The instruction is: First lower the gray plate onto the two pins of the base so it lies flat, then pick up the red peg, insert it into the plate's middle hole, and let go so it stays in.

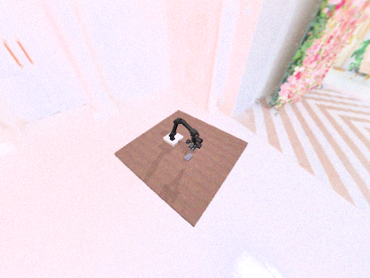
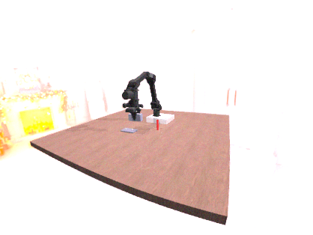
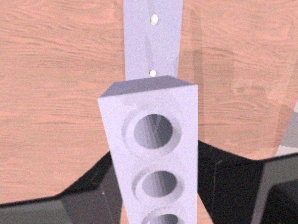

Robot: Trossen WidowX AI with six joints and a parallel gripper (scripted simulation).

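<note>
My gripper (image 1: 193,144) (image 2: 135,115) (image 3: 150,142) is shut on the gray plate (image 2: 139,117) (image 3: 114,120), held above the table with its round holes facing the wrist camera. The gray base (image 1: 188,157) (image 2: 126,130) (image 3: 137,47) lies flat on the table. Its two light pins (image 3: 154,19) (image 3: 153,73) show just beyond the plate's far edge in the wrist view; the plate is apart from them. The red peg (image 2: 157,125) stands upright to the right of the base in the exterior view. It is not in the wrist view, and I cannot make it out in the top view.
A white block (image 1: 167,140) (image 2: 166,119) sits at the foot of the arm, behind the peg in the exterior view. The brown wooden table (image 1: 146,155) (image 2: 180,153) (image 3: 55,75) lies under everything, its edges well away from the base.
</note>
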